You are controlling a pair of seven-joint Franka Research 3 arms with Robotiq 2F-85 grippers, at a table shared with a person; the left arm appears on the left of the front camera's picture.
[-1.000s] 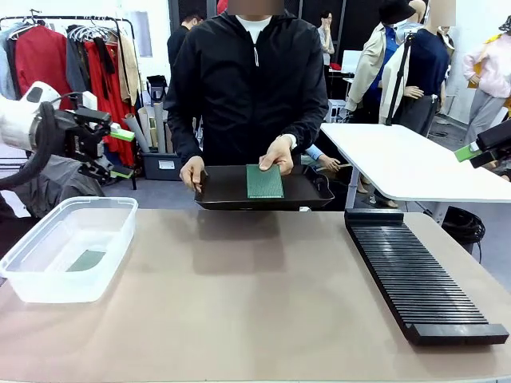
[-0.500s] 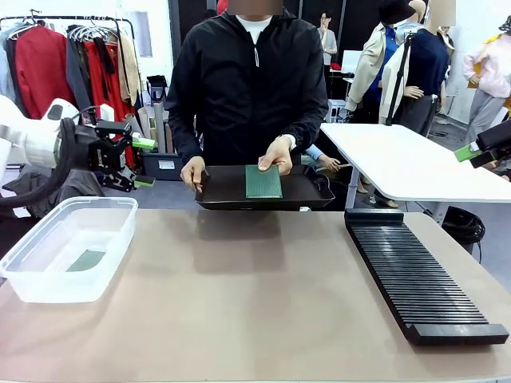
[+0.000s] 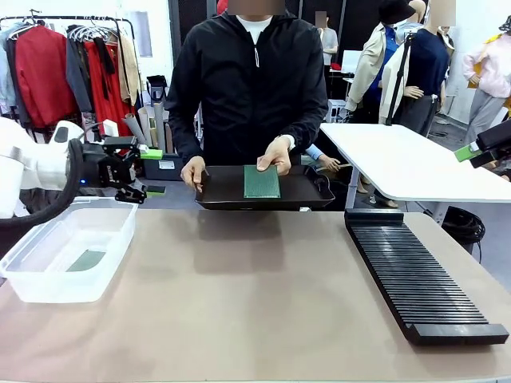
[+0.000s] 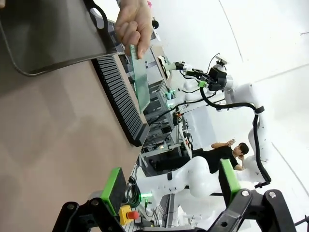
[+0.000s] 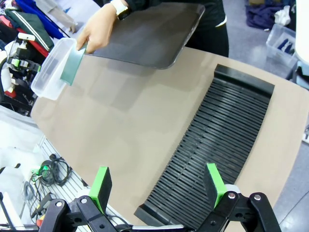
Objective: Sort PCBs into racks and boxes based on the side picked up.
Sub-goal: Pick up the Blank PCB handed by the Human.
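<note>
PCB (image 3: 262, 181) at 12 o'clock, at the far side of the table (image 3: 239, 303), pinched by its top edge in the person's hand (image 3: 277, 153) and tipped up on edge over the black tray (image 3: 307, 193). Other hand (image 3: 192, 171) at 11 o'clock, holding the tray's rim. Second PCB (image 3: 86, 260) lying flat on the floor of the clear tub (image 3: 116, 239) at 8 o'clock on the table. Black rack (image 3: 415, 275) at 4 o'clock, flat on the table, running from far to near. Left gripper (image 3: 150, 171) at 10 o'clock, up in the air just past the tub's far corner, pointing sideways toward the tray, green fingers (image 3: 150, 153) spread wide, well apart from the held PCB. Right gripper (image 5: 158, 186) high up at 3 o'clock, green pads (image 5: 100, 186) spread wide too, looking down on the rack. From that wrist view, held PCB up at 10 o'clock, hanging down from the hand, with the tub just behind it in the picture.
</note>
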